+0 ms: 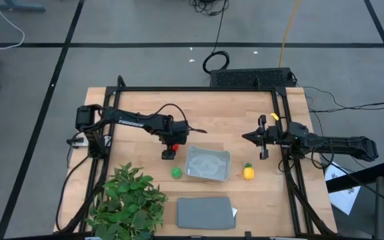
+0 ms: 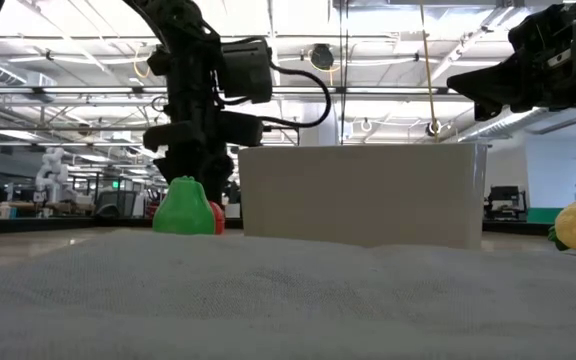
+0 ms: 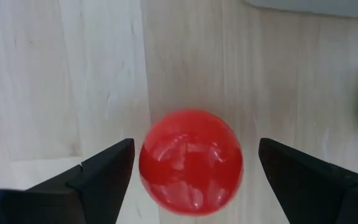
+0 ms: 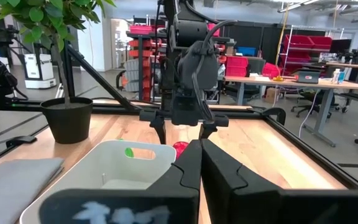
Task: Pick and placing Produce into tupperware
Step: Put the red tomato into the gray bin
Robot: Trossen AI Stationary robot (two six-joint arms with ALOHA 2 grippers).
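Note:
The red round piece [image 3: 190,160] lies on the wooden table, left of the grey tupperware [image 1: 207,164]. My left gripper [image 3: 190,171] is open and points down over it, one finger on each side with a gap on both. The green round piece [image 1: 177,173] rests by the tupperware's near left corner. The yellow piece with the green top [image 1: 248,172] sits just right of the tupperware. My right gripper [image 4: 201,163] is shut and hovers above the table, to the right of the tupperware [image 4: 114,165]. In the low view the red piece [image 2: 217,216] peeks out behind the green one [image 2: 185,208].
A leafy potted plant [image 1: 129,200] stands at the table's near left corner. A flat grey rectangle [image 1: 205,212] lies near the front edge, in front of the tupperware. A black frame [image 1: 199,89] runs around the table's sides. Bare wood shows between the two arms, at the far side.

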